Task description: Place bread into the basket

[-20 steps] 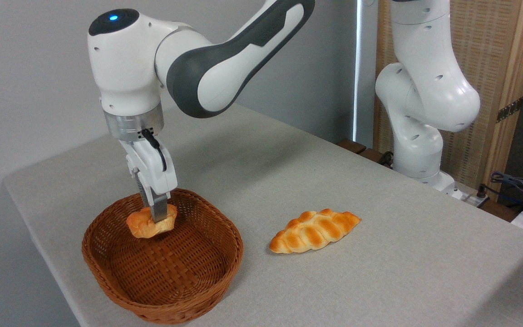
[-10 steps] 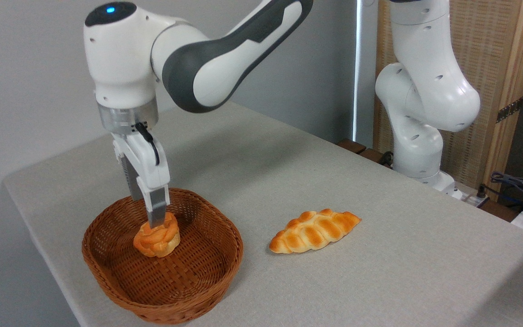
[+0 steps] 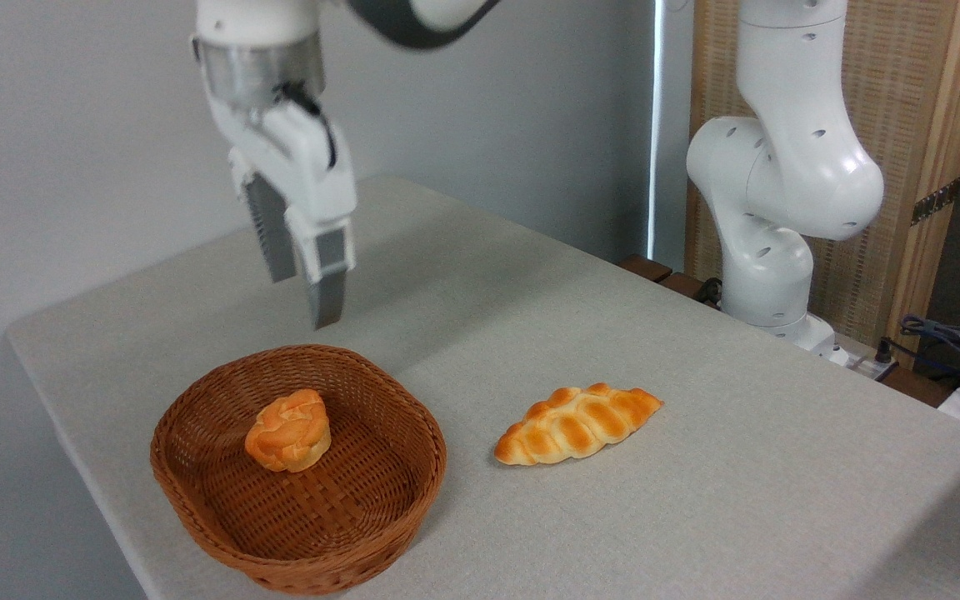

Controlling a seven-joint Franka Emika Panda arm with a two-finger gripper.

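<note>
Above the basket's far rim, the gripper (image 3: 303, 292) hangs with jaws parted and empty, ridged fingers pointing down from the upright wrist. Below, the lumpy orange-golden bread (image 3: 288, 431) sits inside the oval woven wicker basket (image 3: 413, 479). A glossy braided loaf (image 3: 577, 423) lies apart on the grey tablecloth (image 3: 697, 467).

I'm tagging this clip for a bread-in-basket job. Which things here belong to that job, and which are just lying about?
Part of the job:
- bread, the small round bun, lying inside the basket
- basket
- hand, open and empty above the basket

Just lying about:
- braided loaf, on the table right of the basket
- cables at far right
</note>
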